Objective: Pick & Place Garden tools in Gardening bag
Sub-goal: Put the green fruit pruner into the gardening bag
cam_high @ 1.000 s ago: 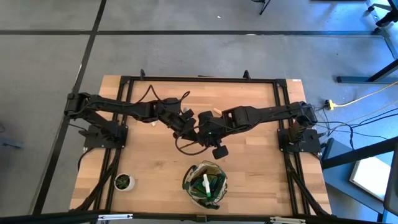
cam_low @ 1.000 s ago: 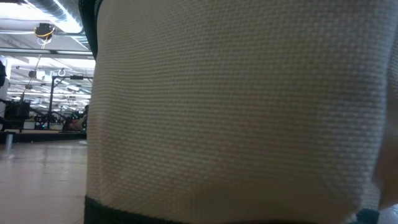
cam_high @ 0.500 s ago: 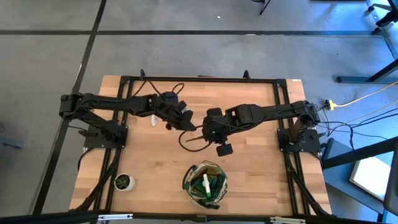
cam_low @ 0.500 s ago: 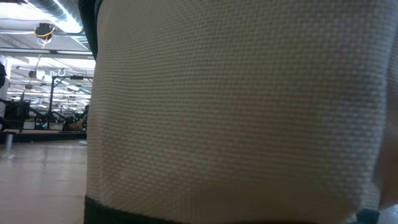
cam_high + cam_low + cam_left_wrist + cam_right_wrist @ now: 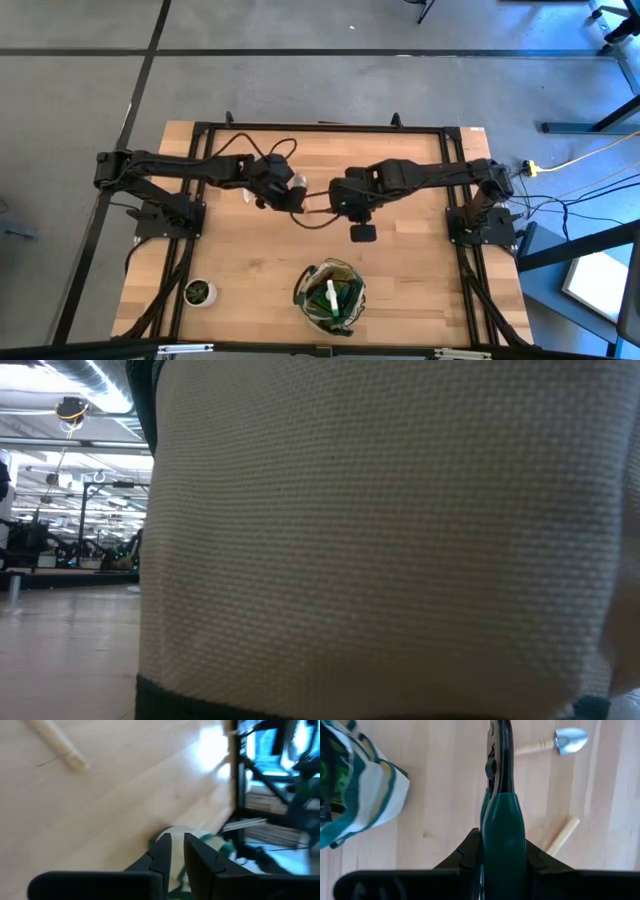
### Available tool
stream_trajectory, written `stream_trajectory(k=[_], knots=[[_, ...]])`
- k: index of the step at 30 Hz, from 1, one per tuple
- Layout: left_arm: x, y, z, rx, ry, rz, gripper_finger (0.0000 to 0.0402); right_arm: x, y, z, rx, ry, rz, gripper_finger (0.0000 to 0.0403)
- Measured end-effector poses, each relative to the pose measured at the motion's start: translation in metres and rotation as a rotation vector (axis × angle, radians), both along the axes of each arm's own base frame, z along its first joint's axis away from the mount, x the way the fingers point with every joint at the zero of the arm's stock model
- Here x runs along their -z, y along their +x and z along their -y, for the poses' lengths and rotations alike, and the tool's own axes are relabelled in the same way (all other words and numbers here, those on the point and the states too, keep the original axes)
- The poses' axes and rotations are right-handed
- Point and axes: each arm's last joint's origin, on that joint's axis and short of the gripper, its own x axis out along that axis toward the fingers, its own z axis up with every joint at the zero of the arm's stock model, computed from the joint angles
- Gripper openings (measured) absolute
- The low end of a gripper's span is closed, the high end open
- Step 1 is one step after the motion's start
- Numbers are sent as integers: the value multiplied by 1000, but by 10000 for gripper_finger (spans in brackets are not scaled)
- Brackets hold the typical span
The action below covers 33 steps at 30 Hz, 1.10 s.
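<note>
The pruning shears [image 5: 501, 780], with dark green handles and dark blades, stick out of my right gripper [image 5: 345, 198] over the middle of the table. My left gripper [image 5: 288, 194] hovers just to their left, shut and holding nothing. The gardening bag [image 5: 330, 290] stands near the front edge with tools inside; its fabric [image 5: 380, 540] fills the low view. A wooden-handled trowel [image 5: 555, 742] lies flat on the table, and so does a loose wooden handle [image 5: 562, 836]. My right gripper pinches the shears' green handles [image 5: 503, 832] between its two fingers. The fingers come steeply from above and lie across the handles. The shears are lifted clear of the table, with the blades [image 5: 499, 740] pointing toward the table's left.
A small potted plant [image 5: 199, 292] stands at the front left. Black frame rails [image 5: 320, 127] run along the table's far edge and both sides. A dark cable [image 5: 315, 218] loops under the grippers. Bare wood lies between the grippers and the bag.
The two grippers, close together a second ago, have drawn apart. My left gripper has pulled back toward the table's left edge and tipped. My right gripper has carried the shears toward the far edge and rolled its wrist.
</note>
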Motion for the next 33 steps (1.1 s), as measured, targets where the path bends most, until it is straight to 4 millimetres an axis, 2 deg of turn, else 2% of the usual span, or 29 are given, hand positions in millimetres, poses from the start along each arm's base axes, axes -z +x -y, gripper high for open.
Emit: stream_trajectory(k=[5, 12, 17, 25, 29, 33], knots=[[5, -3, 12, 27, 62, -68, 28, 1, -3, 15, 63, 11, -51, 65], [5, -2, 41, 79, 107, -66, 15, 2, -8, 43, 149, 167, -127, 65], [-1, 0, 77, 153, 97, 30, 7, 3, -11, 55, 180, 202, -156, 65], [-21, -4, 149, 117, 99, 308, 2, 14, -15, 52, 83, 344, -219, 65], [-19, -7, 181, 70, 82, 383, 1, 24, -17, 48, 64, 357, -259, 65], [-1, -1, 201, 86, 66, 334, 1, 37, -21, 45, 63, 367, -293, 65]])
